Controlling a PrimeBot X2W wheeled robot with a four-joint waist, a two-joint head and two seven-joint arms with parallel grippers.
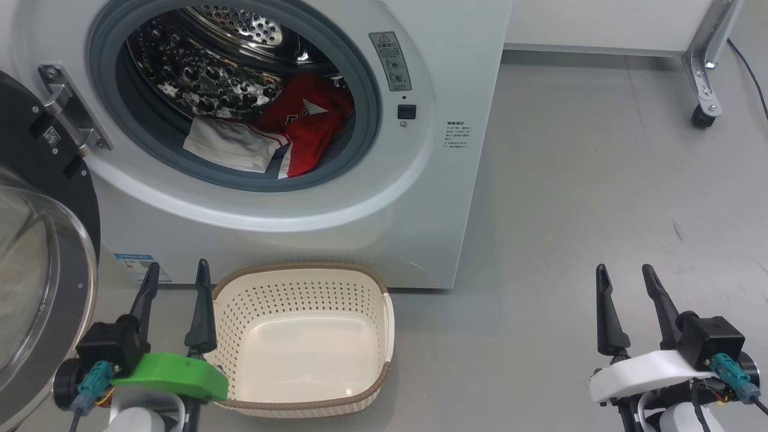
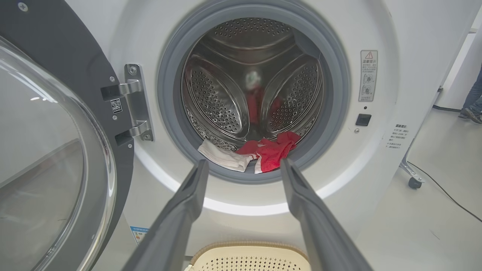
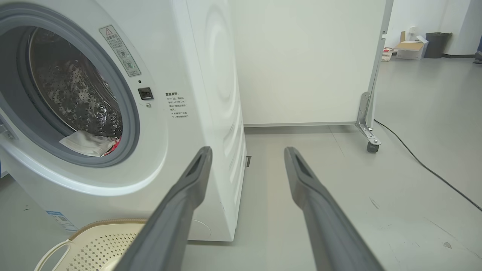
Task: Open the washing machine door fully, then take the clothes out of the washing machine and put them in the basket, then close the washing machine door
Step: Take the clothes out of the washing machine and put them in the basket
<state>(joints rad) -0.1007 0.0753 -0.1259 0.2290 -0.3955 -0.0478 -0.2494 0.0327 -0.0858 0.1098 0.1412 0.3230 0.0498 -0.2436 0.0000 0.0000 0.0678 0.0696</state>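
With the door (image 1: 15, 102) open and my left hand (image 1: 178, 267) and right hand (image 1: 624, 270) both spread empty, I aim the left low over the seal (image 1: 367, 114) to pinch the clothes (image 1: 300, 126) deep.

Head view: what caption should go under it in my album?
Open washing machine door, red and white clothes in the washing machine, empty basket in front, left gripper and right gripper open.
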